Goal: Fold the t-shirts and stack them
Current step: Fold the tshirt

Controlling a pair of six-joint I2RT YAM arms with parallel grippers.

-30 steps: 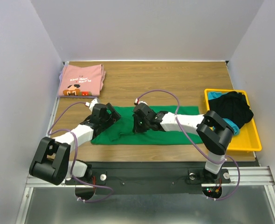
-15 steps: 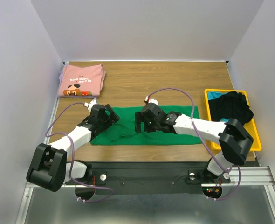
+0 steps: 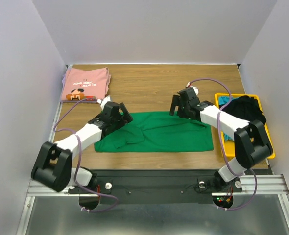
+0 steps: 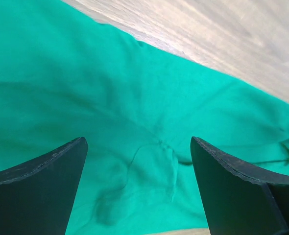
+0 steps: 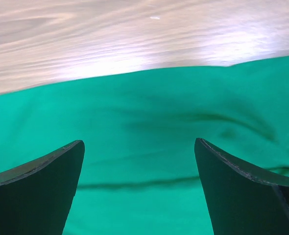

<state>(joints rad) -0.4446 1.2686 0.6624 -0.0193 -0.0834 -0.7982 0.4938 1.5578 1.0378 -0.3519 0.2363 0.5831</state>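
Left gripper (image 3: 116, 113) and right gripper (image 3: 177, 105) both hang over the green shirt (image 3: 159, 133) with jaws spread wide, holding nothing. That shirt lies flat mid-table, and the pink shirt (image 3: 84, 84) sits folded at the far left corner. At the right, a yellow tray (image 3: 260, 147) holds black clothing (image 3: 242, 115) and some blue cloth (image 3: 226, 100).

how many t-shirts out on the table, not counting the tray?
2. Green t-shirt spread flat at near centre; pink t-shirt folded at the far left corner. Dark cloth piled in the yellow tray may hide more.

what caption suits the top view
Both open, left gripper and right gripper hover over green shirt; pink shirt folded aside
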